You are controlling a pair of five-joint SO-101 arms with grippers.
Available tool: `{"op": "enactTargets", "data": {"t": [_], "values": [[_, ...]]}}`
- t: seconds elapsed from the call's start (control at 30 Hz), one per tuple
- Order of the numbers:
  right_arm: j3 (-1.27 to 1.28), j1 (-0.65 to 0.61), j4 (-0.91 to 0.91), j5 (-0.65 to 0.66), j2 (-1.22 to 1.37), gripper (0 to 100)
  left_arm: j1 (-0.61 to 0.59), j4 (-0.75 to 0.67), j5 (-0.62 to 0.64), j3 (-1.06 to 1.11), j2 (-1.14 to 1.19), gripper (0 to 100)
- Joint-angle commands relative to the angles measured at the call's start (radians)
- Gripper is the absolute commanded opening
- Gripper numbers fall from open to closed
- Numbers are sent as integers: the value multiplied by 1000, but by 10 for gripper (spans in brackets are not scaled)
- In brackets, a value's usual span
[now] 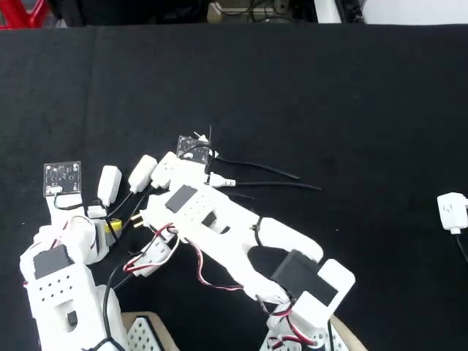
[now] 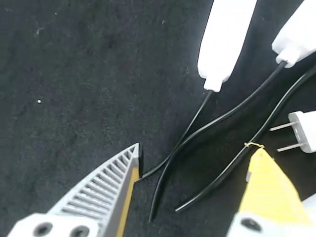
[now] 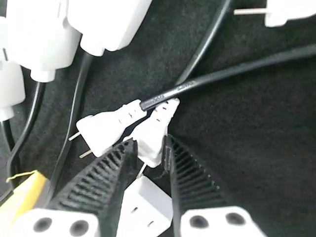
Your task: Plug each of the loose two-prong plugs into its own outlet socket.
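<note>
White two-prong plug (image 3: 153,129) pinched, outlet socket (image 3: 144,208) dead ahead!
Right gripper (image 3: 149,143) is clenched on the plug, left of middle on the table (image 1: 307,88), toward its front edge; its long axis aims prongs-first at the socket just beyond. Left gripper (image 2: 197,148) gapes wide over black cables (image 2: 217,123), holding nothing.

White plugs (image 3: 106,129) on black cords (image 3: 222,76), plain black table (image 1: 292,88).

The first plug (image 3: 103,131) lies just beside the second plug (image 3: 153,136), near sockets (image 3: 106,19).
</note>
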Motion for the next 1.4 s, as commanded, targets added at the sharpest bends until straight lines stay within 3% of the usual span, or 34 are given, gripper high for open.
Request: {"op": "enactTargets", "data": {"t": [0.0,0.47,0.63,0.87,0.97,1.03,1.23,1.37], "values": [[-16,-9,-12,-9,51,133,-10,-15,5,-4,-14,339],[-62,-9,-8,-8,113,123,-12,-15,3,-4,-14,339],[-96,37,57,-3,114,17,-10,-15,3,-4,-14,339],[-179,89,285,57,107,11,-10,-15,3,-4,-14,339],[-234,135,442,198,107,11,-10,-17,3,-2,-14,339],[-292,207,577,367,107,11,-8,-17,2,-2,-14,339],[-437,476,899,1056,113,11,-8,-17,2,4,-14,339],[-409,615,933,1487,108,11,-8,-66,0,33,-14,339]]}}
